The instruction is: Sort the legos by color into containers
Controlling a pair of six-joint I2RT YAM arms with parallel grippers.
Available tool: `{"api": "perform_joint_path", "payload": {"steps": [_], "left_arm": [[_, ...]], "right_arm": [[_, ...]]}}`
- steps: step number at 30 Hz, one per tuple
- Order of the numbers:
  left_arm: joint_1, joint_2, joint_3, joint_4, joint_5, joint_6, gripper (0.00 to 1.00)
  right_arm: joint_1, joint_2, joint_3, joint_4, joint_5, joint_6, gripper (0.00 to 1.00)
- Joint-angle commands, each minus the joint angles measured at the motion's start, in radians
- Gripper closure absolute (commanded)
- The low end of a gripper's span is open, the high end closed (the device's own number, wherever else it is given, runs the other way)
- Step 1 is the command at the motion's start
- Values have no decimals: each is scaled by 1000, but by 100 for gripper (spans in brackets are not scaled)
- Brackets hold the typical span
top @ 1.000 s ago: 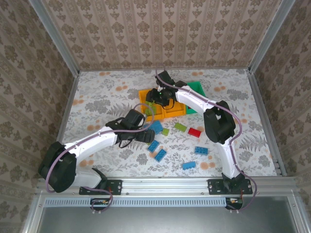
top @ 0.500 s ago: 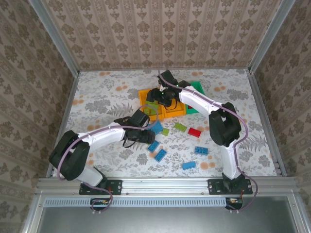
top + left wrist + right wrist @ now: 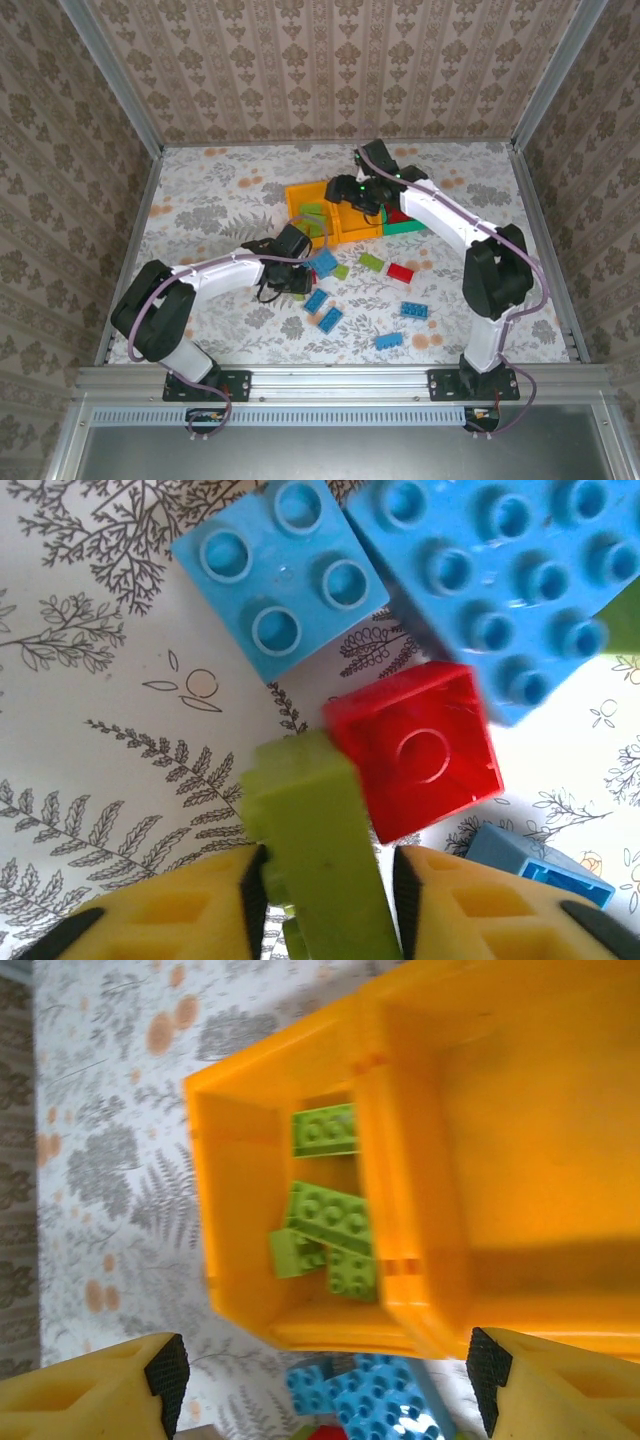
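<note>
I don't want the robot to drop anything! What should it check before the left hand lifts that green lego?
1. Left hand closed on both sides of the lime green brick: ok.
2. Grip firm enough to lift: cannot tell.
3. Red brick away from the green one: not ok, it sits right against it.
4. Orange bin with the green bricks has room: ok.
5. Right hand out of the way: not ok, it hangs open near that bin.
</note>
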Motion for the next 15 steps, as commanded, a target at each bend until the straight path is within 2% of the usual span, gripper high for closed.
{"api": "perform_joint_path", "payload": {"steps": [1,8,12,15], "left_arm": [[2,5,10,-26,2,-3,70],[6,-18,6,-62,-22,-4,80],[18,-64,17,-97,-47,6,81],[35,-101,45,-119,-48,22,80]], "right_arm": [[-27,-76,-72,-16,62,-29,23],[-45,-160,-210,-102,154,-108,22],[-42,-189,-289,-77,114,-161,23],[-18,-179,-311,-93,93,-268,25]]}}
